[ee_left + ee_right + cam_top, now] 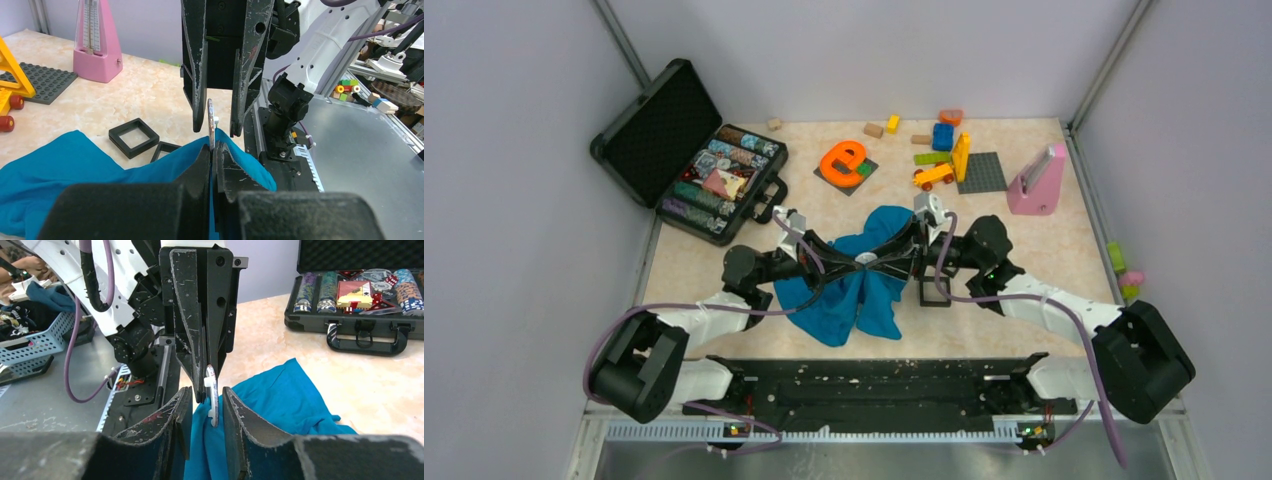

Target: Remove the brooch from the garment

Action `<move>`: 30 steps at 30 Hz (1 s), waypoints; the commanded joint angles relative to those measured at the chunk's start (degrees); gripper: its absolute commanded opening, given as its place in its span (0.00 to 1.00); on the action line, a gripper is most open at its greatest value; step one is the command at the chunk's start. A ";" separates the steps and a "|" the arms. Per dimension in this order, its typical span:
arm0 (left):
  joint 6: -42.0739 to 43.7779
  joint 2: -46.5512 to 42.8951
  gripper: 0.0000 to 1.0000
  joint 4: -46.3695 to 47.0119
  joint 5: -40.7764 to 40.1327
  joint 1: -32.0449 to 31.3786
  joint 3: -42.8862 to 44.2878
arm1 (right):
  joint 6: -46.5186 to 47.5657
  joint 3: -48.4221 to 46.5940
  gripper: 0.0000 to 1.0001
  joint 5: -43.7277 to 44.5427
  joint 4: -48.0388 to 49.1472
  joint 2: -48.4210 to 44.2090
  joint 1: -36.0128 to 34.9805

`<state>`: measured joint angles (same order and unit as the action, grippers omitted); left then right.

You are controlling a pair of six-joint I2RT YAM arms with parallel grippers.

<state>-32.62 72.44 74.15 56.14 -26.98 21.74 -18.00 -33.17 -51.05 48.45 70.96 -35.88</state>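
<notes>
**Opposed grippers at the brooch (210,120) on the blue garment (844,305)**

Top external view: both arms are reaching inward from the near edge, elbows bent, wrists facing each other head-on above the garment, which is lying bunched at the middle of the table (1064,240). The brooch is just a small pale disc from here.

Left wrist view: the brooch is appearing as a thin pale disc seen edge-on, standing upright on a raised fold of cloth. The left gripper (214,152) is pinching that fold just below the disc, jaws together on the fabric. The right gripper (215,130) is pointing in from the opposite side, jaws apart, one finger on either side of the disc with a sliver of gap beside each. Two black square frames (133,137) are lying just beside the garment.

Right wrist view: the same straddle is showing from the other side, and here the open chip case (350,322) is sitting beyond the cloth.
</notes>
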 commanded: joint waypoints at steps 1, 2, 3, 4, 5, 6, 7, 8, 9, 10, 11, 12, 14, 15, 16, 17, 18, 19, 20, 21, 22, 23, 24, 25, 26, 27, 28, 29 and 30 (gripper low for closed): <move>1.59 -2.26 0.00 0.61 0.12 0.09 1.14 | 1.44 -3.04 0.29 -0.19 0.51 0.21 -0.68; 1.60 -2.40 0.00 0.49 0.11 0.09 1.05 | 1.73 -3.04 0.29 -0.19 0.29 0.13 -0.68; 1.60 -2.47 0.00 0.59 0.09 0.09 0.96 | 1.94 -3.06 0.28 -0.12 -0.11 0.08 -0.68; 1.52 -2.46 0.00 0.75 0.00 0.10 0.86 | 2.21 -3.12 0.27 -0.03 -0.71 -0.09 -0.68; 1.51 -2.52 0.00 0.81 -0.05 0.10 0.80 | 2.48 -3.13 0.26 0.06 -1.00 -0.16 -0.68; 1.51 -2.63 0.00 0.83 -0.03 0.11 0.77 | 2.79 -3.21 0.26 0.13 -1.55 -0.23 -0.68; 1.51 -2.67 0.00 0.82 -0.03 0.13 0.74 | 3.13 -3.22 0.25 0.23 -2.12 -0.36 -0.68; 1.51 -2.75 0.00 0.76 0.06 0.14 0.78 | 3.48 -3.30 0.25 0.37 -2.69 -0.41 -0.68; 1.51 -2.87 0.00 0.74 0.08 0.09 0.70 | 3.72 -3.39 0.23 0.57 -3.03 -0.46 -0.68; 1.51 -2.80 0.00 0.74 0.16 0.10 0.68 | 3.77 -3.36 0.21 0.86 -3.12 -0.47 -0.68; 1.51 -2.81 0.00 0.81 0.27 0.11 0.68 | 3.67 -3.39 0.20 1.09 -3.10 -0.49 -0.68; 1.60 -2.88 0.00 0.82 0.23 0.11 0.68 | 3.51 -3.39 0.19 1.04 -2.84 -0.40 -0.68; 1.73 -2.85 0.00 0.76 0.20 0.09 0.59 | 2.70 -3.42 0.18 1.11 -1.85 -0.22 -0.68; 1.88 -2.86 0.00 0.67 0.15 0.11 0.59 | 2.09 -3.40 0.18 1.12 -1.32 -0.21 -0.68; 2.06 -2.86 0.00 0.40 0.10 0.09 0.59 | 1.71 -3.39 0.18 1.12 -0.92 -0.21 -0.68; 2.30 -2.87 0.00 0.12 0.10 0.09 0.59 | 1.42 -3.44 0.17 1.25 -0.61 -0.21 -0.68; 2.56 -2.88 0.00 -0.10 0.10 0.05 0.59 | 1.19 -3.47 0.15 1.71 -0.55 -0.23 -0.68; 2.83 -3.00 0.00 -0.40 0.08 0.01 0.59 | 0.89 -3.48 0.14 2.09 -0.57 -0.28 -0.68; 3.22 -3.17 0.00 -0.84 -0.01 -0.08 0.59 | 0.70 -3.55 0.13 2.25 -0.75 -0.24 -0.68; 3.75 -3.52 0.00 -1.51 -0.03 -0.23 0.59 | 0.35 -3.71 0.13 2.45 -1.12 -0.19 -0.66; 4.45 -3.79 0.00 -2.38 -0.24 -0.27 0.63 | -0.01 -3.99 0.13 2.60 -1.61 -0.11 -0.68; 5.25 -4.14 0.00 -3.46 -0.38 -0.47 0.71 | -0.32 -4.27 0.13 2.57 -2.18 0.14 -0.68; 6.15 -4.42 0.00 -4.65 -0.52 -0.71 0.87 | -0.58 -4.54 0.14 2.27 -2.66 0.20 -0.75; 7.04 -4.86 0.00 -5.90 -0.74 -0.89 0.93 | -0.78 -4.77 0.15 2.11 -3.12 0.29 -0.84; 7.96 -5.22 0.00 -7.08 -0.95 -1.13 1.01 | -0.92 -5.10 0.15 2.35 -4.02 0.25 -0.93; 8.93 -5.64 0.00 -8.27 -1.21 -1.41 1.09 | -1.06 -5.33 0.15 2.62 -4.72 0.26 -1.02; 9.97 -5.98 0.00 -9.59 -1.56 -1.67 1.16 | -1.27 -5.53 0.14 2.76 -5.14 0.23 -1.03; 10.89 -6.40 0.00 -10.84 -1.83 -1.92 1.24 | -1.58 -5.58 0.13 3.12 -5.45 0.23 -1.04; 11.83 -6.74 0.00 -11.93 -2.17 -2.13 1.28 | -1.91 -5.59 0.12 3.36 -5.73 0.17 -1.04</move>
<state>-25.85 67.81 66.74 54.48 -27.62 21.74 -18.55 -35.29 -49.95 42.46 70.98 -36.14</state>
